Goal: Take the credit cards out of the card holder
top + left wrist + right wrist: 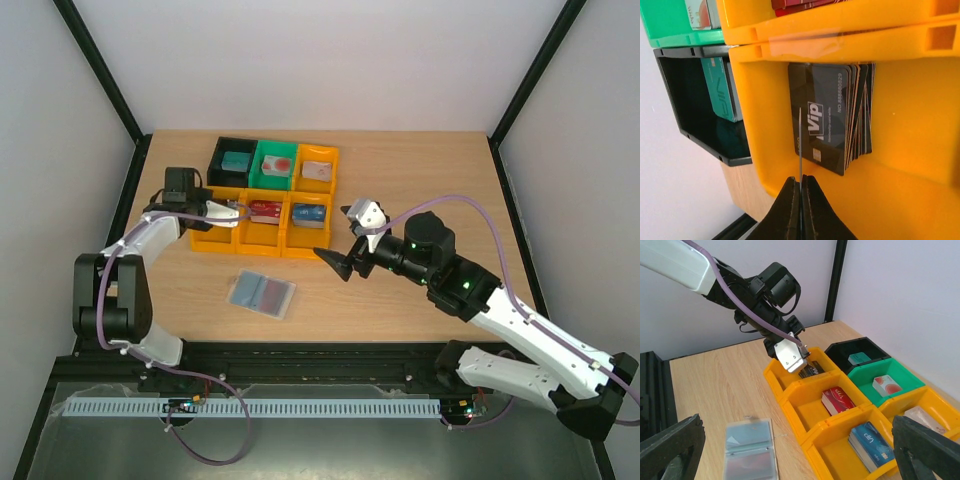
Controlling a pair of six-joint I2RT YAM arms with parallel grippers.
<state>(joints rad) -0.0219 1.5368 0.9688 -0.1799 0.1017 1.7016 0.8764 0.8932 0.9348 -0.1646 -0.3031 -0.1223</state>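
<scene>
The card holder [261, 294] lies open and flat on the table in front of the bins, its grey-blue inside up; one half [751, 471] has a reddish tint. My left gripper [801, 179] is shut on a thin credit card [800, 145] seen edge-on. It hangs over the leftmost front orange bin [900, 165], just in front of a stack of black cards [832, 115]. From above, the left gripper [225, 210] is at that bin's left end. My right gripper [345, 240] hovers open and holds nothing, right of the bins; in its own view its fingers [670, 450] frame the holder and bins.
Six bins stand in two rows at the back. The back row is a black bin [234, 160] with teal cards, a green bin [275, 163] and an orange bin [317, 170]. Front orange bins hold red cards [266, 210] and blue cards [308, 213]. Black frame posts line the table.
</scene>
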